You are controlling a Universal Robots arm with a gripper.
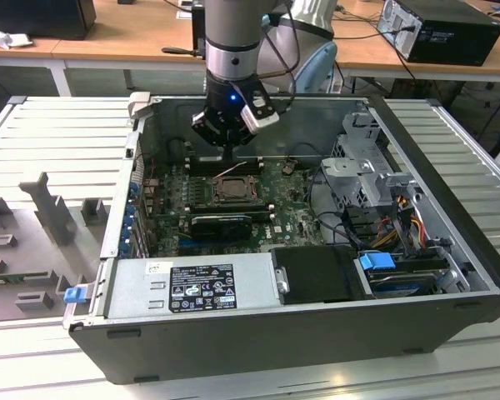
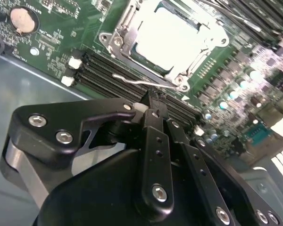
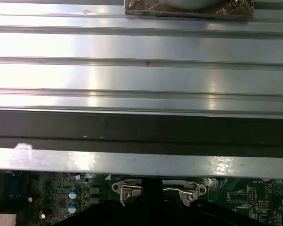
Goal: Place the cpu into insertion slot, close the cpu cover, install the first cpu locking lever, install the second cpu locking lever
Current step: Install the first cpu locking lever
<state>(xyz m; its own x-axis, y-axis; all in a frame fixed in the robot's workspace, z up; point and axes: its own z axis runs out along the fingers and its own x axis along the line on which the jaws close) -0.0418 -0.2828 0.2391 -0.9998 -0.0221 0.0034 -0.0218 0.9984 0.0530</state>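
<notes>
Black steel walls of the open computer case (image 1: 258, 333) enclose a green motherboard (image 1: 292, 218). On it, the insertion slot (image 2: 172, 40) holds the pale cpu (image 2: 167, 35), framed by the cpu cover (image 2: 212, 35) lying flat. A thin wire locking lever (image 2: 141, 81) runs beside the black memory slots (image 2: 104, 77). Just above, the gripper (image 2: 151, 101) has its fingers (image 2: 153, 110) pressed together, holding nothing. Beyond stands a wooden counter (image 1: 142, 33).

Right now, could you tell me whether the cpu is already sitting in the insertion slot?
Yes, in the second wrist view the cpu lies flat inside the insertion slot, its pale face showing within the metal frame.
</notes>
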